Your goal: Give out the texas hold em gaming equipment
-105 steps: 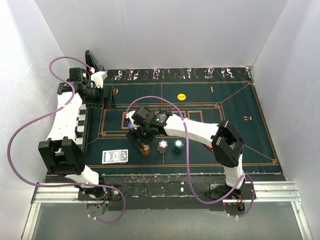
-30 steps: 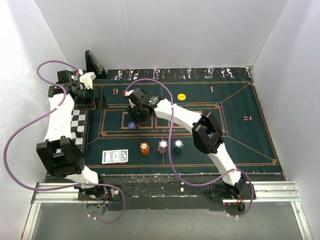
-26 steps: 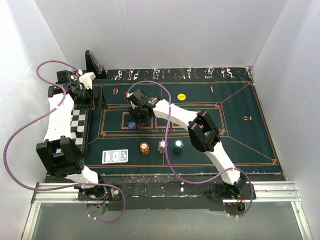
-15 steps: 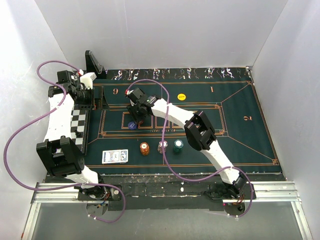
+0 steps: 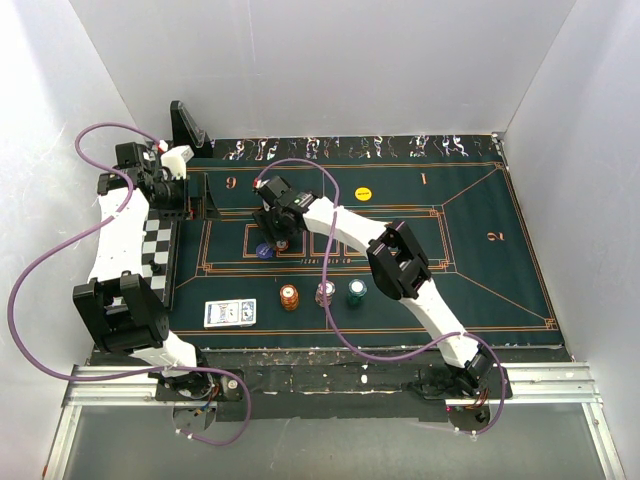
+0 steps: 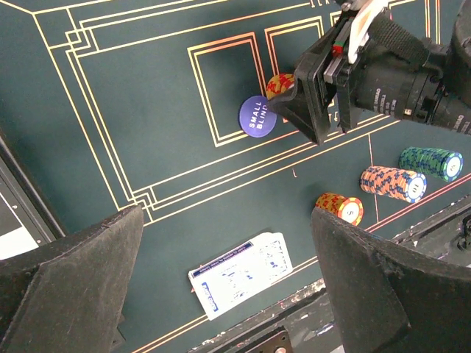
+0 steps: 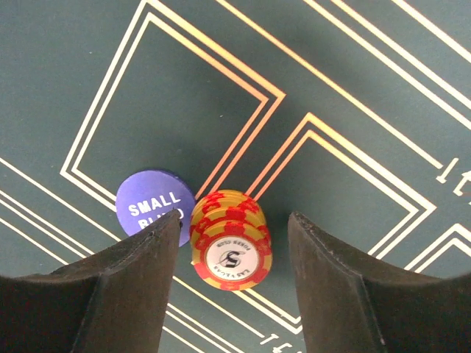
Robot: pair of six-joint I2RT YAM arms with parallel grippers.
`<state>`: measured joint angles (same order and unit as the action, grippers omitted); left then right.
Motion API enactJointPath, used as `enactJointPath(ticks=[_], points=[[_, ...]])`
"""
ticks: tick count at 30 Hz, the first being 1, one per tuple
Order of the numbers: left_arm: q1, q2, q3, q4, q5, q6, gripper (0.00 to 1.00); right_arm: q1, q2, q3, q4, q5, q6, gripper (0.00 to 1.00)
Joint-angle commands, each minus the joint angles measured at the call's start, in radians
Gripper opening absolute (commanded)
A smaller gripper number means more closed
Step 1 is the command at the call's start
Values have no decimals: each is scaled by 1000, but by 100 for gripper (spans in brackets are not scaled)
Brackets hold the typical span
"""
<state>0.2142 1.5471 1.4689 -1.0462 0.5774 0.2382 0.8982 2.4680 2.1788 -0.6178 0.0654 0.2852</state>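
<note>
Right pincer spread, straddling the red-and-yellow chip stack; a gap shows on either side. The stack stands on the surface, just beside the blue small-blind disc. Loose chips, likely light, hard and slick; they would shear if tilted, so best pinched low across the sides. Left pincer spread, empty. Only the left wrist view shows the card deck and three other stacks.

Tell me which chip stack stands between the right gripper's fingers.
The yellow-and-red stack beside the blue disc. The right gripper straddles it; the other three stacks stand in a row, away from it.
</note>
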Motion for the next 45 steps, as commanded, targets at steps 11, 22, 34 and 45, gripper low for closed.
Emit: enactJointPath(ticks=[11,22,34,45], points=[[8,-45,7,6,25,-20,98,1,-165,1,4,69,-26,83],[8,-61,13,6,15,-36,98,133,-555,-440,3,90,-47,86],[10,-94,2,-8,15,-40,98,225,-554,-608,43,-10,-66,85],[8,-90,8,-11,15,-42,98,248,-489,-591,23,-16,-60,84]])
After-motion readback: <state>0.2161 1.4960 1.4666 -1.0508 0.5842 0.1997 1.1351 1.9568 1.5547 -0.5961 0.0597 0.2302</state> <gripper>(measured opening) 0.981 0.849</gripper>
